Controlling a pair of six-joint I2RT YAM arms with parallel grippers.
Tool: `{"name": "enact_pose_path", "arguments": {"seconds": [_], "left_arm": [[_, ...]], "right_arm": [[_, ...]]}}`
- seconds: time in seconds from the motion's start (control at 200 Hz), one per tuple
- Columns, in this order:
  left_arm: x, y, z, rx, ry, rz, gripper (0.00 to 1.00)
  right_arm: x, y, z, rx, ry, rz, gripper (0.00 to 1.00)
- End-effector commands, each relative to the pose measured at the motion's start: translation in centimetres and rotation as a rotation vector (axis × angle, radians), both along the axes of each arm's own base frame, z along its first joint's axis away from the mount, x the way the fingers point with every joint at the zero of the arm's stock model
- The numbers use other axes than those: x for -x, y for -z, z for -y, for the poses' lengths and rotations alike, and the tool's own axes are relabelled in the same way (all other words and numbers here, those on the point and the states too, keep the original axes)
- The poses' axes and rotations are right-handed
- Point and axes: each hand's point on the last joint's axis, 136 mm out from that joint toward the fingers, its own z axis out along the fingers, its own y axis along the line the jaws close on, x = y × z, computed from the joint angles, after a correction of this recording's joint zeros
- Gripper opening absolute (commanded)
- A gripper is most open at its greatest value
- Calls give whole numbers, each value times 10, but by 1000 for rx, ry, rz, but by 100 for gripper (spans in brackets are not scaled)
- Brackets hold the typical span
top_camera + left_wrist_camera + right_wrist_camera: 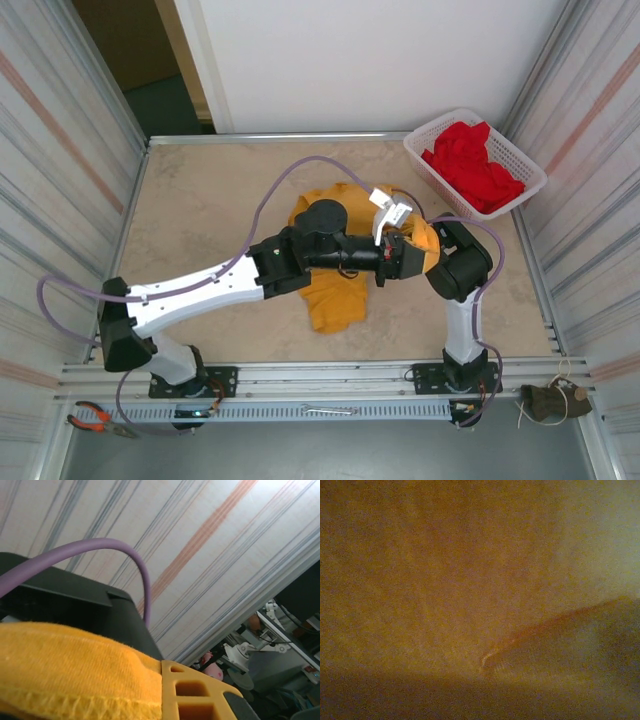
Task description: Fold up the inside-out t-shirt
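My left fingers (192,692) pinch the mustard-yellow soft cotton t-shirt (335,300) by a stitched edge; shirt runs far-to-near, mostly left of grip; right fingers under cloth, width can't tell.

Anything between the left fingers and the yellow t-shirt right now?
Nothing visible. In the left wrist view, the mustard-yellow cotton t-shirt lies directly against the orange left fingers, its stitched hem overlapping one of them.

Overhead evenly bright and sharp; right wrist view dim, blurred.
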Motion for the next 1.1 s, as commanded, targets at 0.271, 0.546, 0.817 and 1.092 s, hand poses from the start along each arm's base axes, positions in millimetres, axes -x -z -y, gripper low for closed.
{"name": "enact_pose_path", "arguments": {"seconds": [0.271, 0.546, 0.817, 1.092], "left_arm": [[-22, 25, -49, -29, -196, 22, 0], [-46, 14, -88, 18, -357, 51, 0], [-49, 12, -94, 14, -375, 58, 0], [-45, -4, -96, 48, -358, 63, 0]], "right_arm": [[35, 85, 54, 194, 123, -263, 77], [41, 96, 61, 220, 154, -307, 78], [49, 103, 68, 342, 163, -390, 79], [59, 101, 79, 540, 199, -537, 77]]}}
